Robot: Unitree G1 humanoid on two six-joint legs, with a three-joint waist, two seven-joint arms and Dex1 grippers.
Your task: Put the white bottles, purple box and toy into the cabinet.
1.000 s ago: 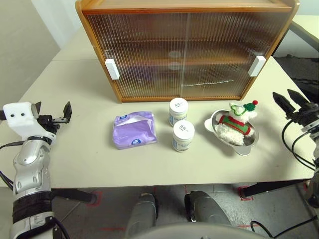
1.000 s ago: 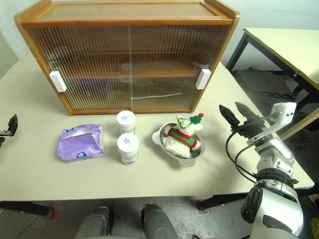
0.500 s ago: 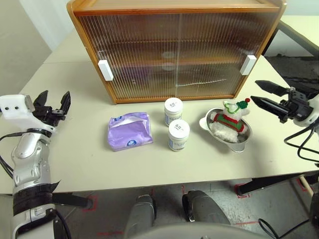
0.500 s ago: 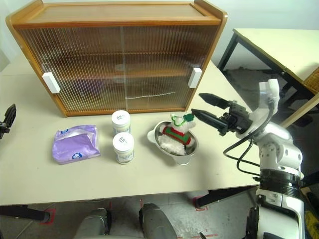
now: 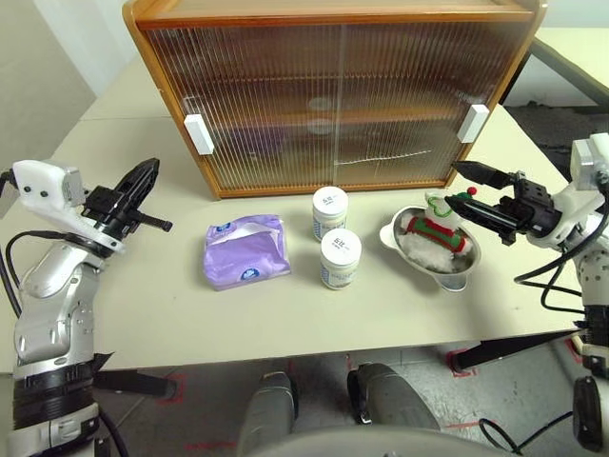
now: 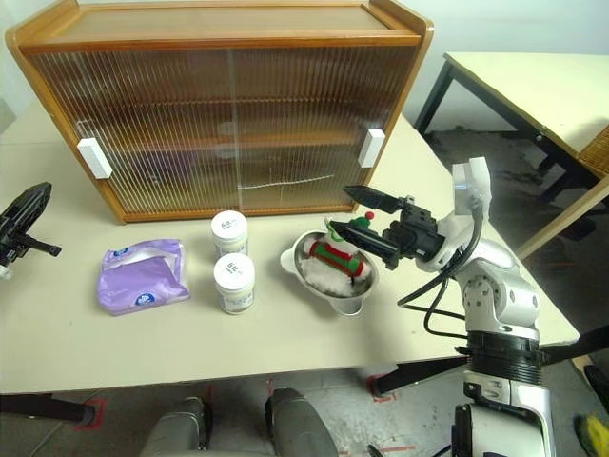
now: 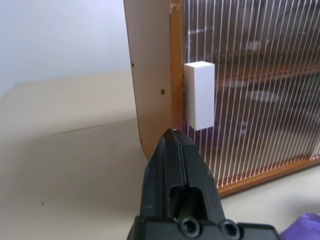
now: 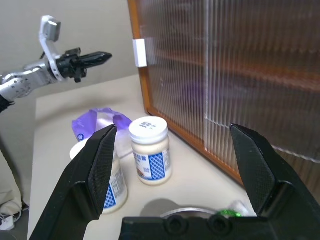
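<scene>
Pincer states first: the left pincer (image 5: 143, 177) is closed on nothing, its tip aimed at the cabinet's left handle (image 5: 198, 133); the right pincer (image 6: 354, 211) is spread wide just over the toy (image 6: 335, 259), which lies in a steel bowl (image 6: 306, 279). On the table (image 5: 171, 314) sit the purple box (image 5: 244, 250) and two white bottles (image 5: 339, 258), in front of the cabinet (image 5: 333, 95), whose doors look shut. Risk: a closed tip may slip off the small handle, and the right fingers could nudge the bowl.
</scene>
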